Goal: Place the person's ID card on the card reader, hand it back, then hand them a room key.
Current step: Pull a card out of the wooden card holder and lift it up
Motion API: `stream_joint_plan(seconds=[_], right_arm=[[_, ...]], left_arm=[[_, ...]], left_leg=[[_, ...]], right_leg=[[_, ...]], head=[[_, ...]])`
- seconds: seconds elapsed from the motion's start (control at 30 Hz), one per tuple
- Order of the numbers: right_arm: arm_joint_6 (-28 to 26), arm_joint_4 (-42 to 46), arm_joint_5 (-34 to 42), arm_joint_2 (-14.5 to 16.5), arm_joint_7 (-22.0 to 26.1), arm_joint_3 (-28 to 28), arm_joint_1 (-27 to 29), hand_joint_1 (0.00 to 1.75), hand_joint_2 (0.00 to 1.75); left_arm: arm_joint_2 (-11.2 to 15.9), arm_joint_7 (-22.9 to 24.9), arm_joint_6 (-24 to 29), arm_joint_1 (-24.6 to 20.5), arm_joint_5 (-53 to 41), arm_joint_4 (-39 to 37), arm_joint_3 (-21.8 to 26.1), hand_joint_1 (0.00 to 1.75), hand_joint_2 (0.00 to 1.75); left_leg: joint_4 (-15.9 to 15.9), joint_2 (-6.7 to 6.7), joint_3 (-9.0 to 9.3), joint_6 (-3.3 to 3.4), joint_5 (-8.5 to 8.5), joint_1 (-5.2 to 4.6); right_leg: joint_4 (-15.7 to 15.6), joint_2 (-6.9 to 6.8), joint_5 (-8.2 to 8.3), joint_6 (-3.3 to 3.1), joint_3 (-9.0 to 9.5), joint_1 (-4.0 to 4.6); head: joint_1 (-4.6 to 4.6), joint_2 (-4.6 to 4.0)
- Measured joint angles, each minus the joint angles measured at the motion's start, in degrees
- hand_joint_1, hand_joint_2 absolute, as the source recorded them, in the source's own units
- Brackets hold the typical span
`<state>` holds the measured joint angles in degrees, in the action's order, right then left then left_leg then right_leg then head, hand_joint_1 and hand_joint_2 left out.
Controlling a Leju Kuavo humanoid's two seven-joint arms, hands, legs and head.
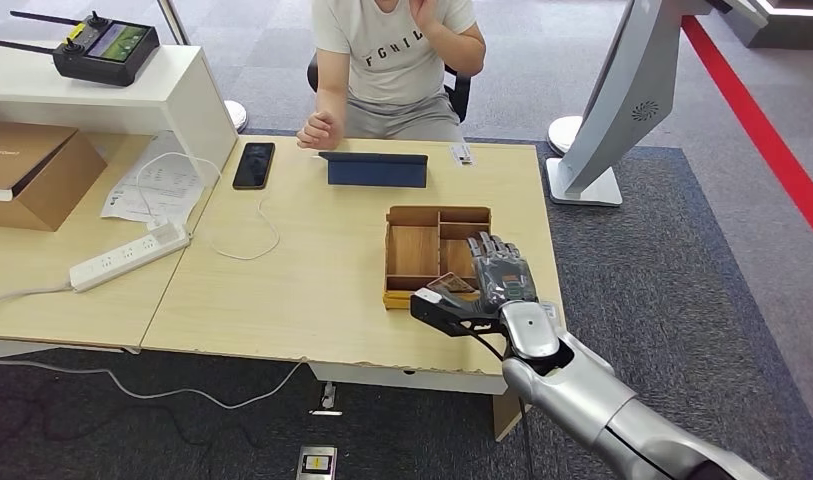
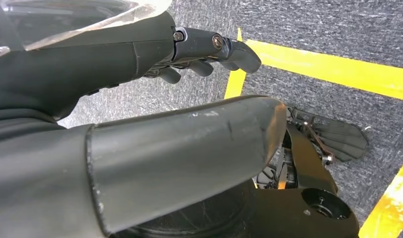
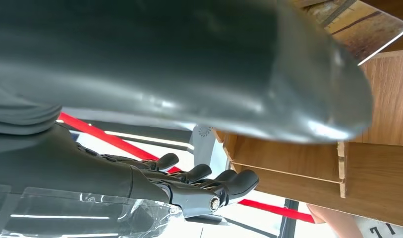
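Desk (image 1: 312,290); card (image 1: 456,284) under right hand (image 1: 500,272)

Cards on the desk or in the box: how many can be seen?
2. One card lies at the desk's far edge, near the person. One card is in the wooden box, by the right robot hand. Others may be hidden.

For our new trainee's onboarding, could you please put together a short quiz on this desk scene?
1. True or false: the black phone lies inside the wooden tray.
2. Which hand is above the wooden tray? A) the person's hand B) the robot's right hand C) no hand
3. Fill in: the power strip on the table is coloured ____.

Key: 1 false; 2 B; 3 white.
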<state>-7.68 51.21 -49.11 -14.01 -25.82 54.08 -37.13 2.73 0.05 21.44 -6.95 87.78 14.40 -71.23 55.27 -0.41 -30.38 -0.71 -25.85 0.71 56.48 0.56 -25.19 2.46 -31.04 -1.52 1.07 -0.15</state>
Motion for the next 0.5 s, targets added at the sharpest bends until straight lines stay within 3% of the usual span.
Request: stream_joint_plan(seconds=[0.23, 0.37, 0.5], right_arm=[[-0.06, 0.02, -0.03, 0.16, 0.80, 0.03, 0.15, 0.00, 0.00], [-0.05, 0.02, -0.04, 0.67, 1.24, 0.09, 0.52, 0.00, 1.75], [-0.24, -0.09, -0.22, 1.28, 1.87, 0.20, 0.69, 0.00, 1.75]], left_arm=[[-0.04, -0.29, -0.01, -0.01, 0.00, 0.00, 0.00, 0.00, 0.00], [-0.05, -0.62, -0.14, -0.02, -0.01, 0.00, 0.00, 0.00, 0.00], [-0.07, -1.08, -0.45, -0.02, -0.02, 0.00, 0.00, 0.00, 0.00]], left_leg=[[0.00, 0.00, 0.00, 0.00, 0.00, 0.00], [0.00, 0.00, -0.01, 0.00, 0.00, 0.00], [-0.01, 0.00, -0.01, 0.00, 0.00, 0.00]], right_leg=[[0.00, 0.00, 0.00, 0.00, 0.00, 0.00], [0.01, 0.00, 0.00, 0.00, 0.00, 0.00], [0.01, 0.00, 0.00, 0.00, 0.00, 0.00]], head=[[0.00, 0.00], [0.00, 0.00], [0.01, 0.00]])
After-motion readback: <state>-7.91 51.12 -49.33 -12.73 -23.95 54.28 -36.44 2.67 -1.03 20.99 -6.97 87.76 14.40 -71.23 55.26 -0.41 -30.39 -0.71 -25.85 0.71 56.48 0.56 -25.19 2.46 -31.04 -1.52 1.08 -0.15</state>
